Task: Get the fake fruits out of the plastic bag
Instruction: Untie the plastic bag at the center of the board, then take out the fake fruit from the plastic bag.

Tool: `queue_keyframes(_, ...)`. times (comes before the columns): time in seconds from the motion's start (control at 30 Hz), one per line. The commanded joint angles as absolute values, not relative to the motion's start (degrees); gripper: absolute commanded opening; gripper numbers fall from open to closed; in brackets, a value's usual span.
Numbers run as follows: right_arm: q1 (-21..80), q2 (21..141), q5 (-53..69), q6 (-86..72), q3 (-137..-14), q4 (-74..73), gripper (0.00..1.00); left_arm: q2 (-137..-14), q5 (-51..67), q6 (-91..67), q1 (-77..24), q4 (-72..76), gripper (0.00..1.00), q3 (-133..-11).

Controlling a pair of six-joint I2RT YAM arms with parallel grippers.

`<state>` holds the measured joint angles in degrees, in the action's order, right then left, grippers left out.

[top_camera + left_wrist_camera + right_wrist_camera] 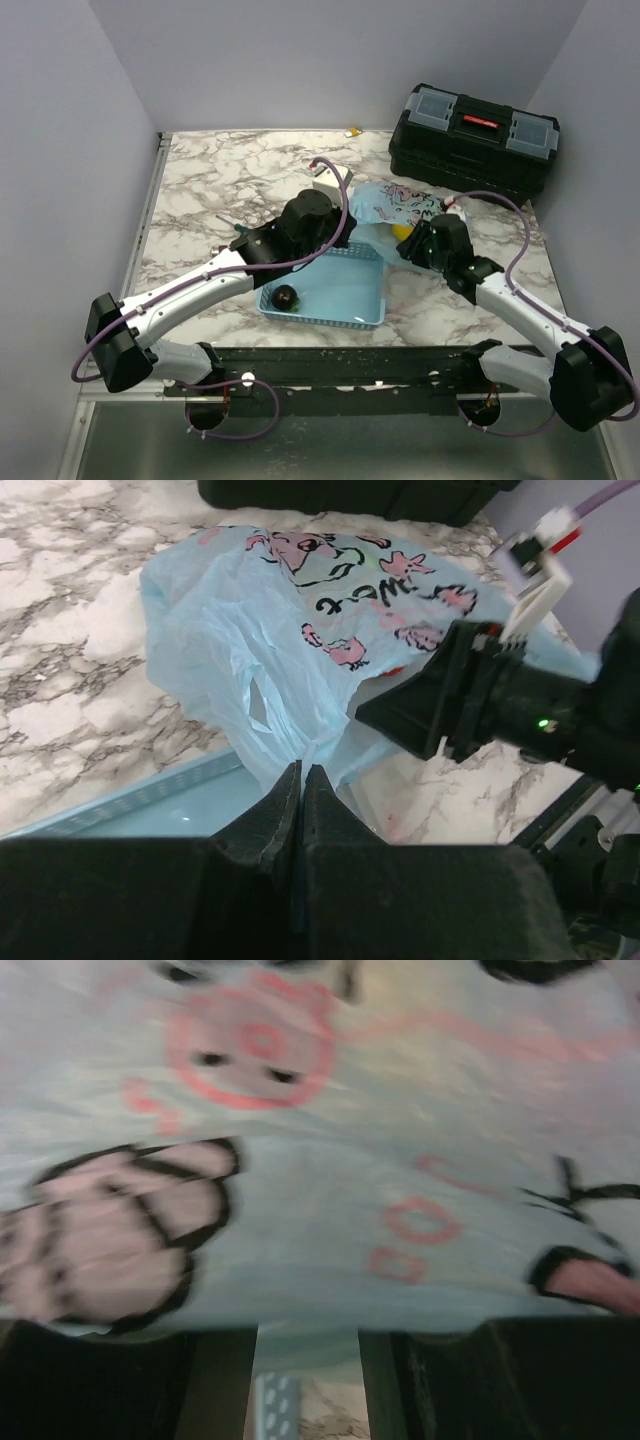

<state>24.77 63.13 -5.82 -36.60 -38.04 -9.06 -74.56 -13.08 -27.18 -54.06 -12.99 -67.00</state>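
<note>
The plastic bag, light blue with pink and black cartoon print, is held up by my left gripper, behind and to the right of the basket; its film fills the right wrist view. A yellow fruit shows at the bag's near side. My left gripper is shut, its fingertips pinching the bag's edge. My right gripper is pushed in under the bag's film beside the yellow fruit. Its fingers stand apart, but the film covers their tips, so what lies between them is hidden.
A light-blue latticed basket sits in front of the bag with a dark round plum inside. A black toolbox stands at the back right. The small white block left of the bag is part of my left gripper.
</note>
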Motion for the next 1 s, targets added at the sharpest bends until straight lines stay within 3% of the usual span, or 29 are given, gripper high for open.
queue_keyframes(0.0,25.1,61.1,-11.4,-49.7,-27.0,-2.2,0.44,-73.1,-7.3,-29.1,-53.3,-13.6,0.00,-68.5)
queue_keyframes(0.17,25.1,57.2,-9.0,-53.6,-20.2,2.1,0.44,-72.3,-4.0,-30.3,-51.6,-12.8,0.00,-67.7)
queue_keyframes(0.53,25.1,57.0,-11.6,-42.0,-32.6,-6.2,0.52,-74.3,-3.4,-27.6,-50.7,-13.2,0.00,-67.1)
queue_keyframes(0.97,25.1,72.4,-17.5,-33.6,-38.5,6.9,0.53,-74.8,-1.7,-26.6,-50.7,-12.8,0.00,-67.1)
